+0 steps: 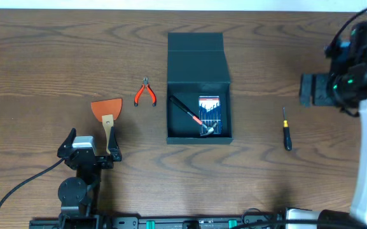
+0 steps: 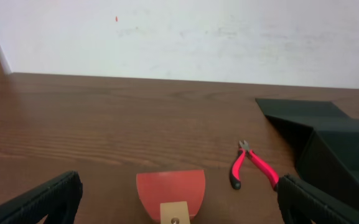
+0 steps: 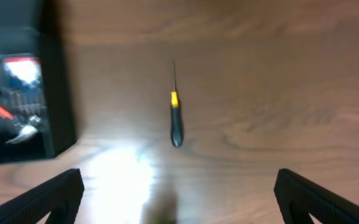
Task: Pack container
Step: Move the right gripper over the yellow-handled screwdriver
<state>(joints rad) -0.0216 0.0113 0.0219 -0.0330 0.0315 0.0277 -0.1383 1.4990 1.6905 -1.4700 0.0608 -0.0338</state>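
Box [image 1: 199,86] sits mid table [image 1: 43,63], lid open (hammer [image 1: 191,113] & screwdriver set [image 1: 210,107] inside). L gripper [image 2: 179,208] wide open by scraper [image 1: 107,109]; R gripper [image 3: 179,196] wide open above screwdriver [image 3: 176,121], both empty.

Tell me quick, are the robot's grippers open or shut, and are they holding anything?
Left gripper: open, holding nothing.
Right gripper: open, holding nothing.

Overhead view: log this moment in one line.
container: lid open, screwdriver set and red-handled tool inside | pliers, scraper, screwdriver: on table | left claw: open, empty | right claw: open, empty
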